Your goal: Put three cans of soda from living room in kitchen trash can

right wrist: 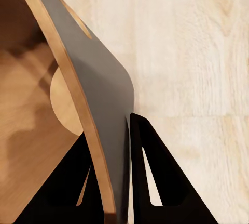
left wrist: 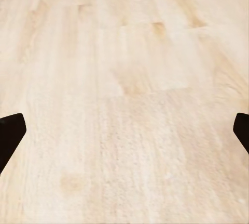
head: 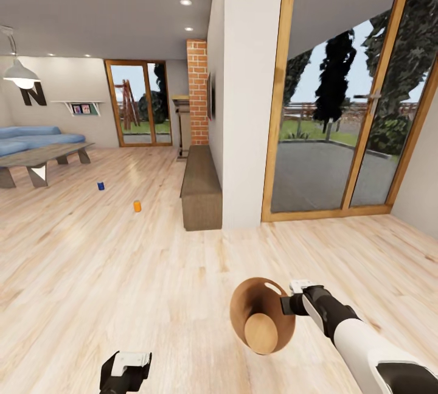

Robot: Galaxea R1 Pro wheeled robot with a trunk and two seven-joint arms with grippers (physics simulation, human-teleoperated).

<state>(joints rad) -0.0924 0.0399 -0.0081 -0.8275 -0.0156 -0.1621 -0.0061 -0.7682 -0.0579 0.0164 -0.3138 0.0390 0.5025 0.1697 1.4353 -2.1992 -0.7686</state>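
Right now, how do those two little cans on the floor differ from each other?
The blue can is dark blue; the orange can is bright orange. The blue can stands farther off, nearer the coffee table, while the orange can stands closer to the long bench. Both look upright on the wooden floor, small, alike in shape, and apart from each other.

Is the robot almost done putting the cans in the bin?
Not yet. The right claw holds the bin by its rim, and it looks empty inside. A blue can and an orange can stand on the floor ahead. The left claw holds nothing.
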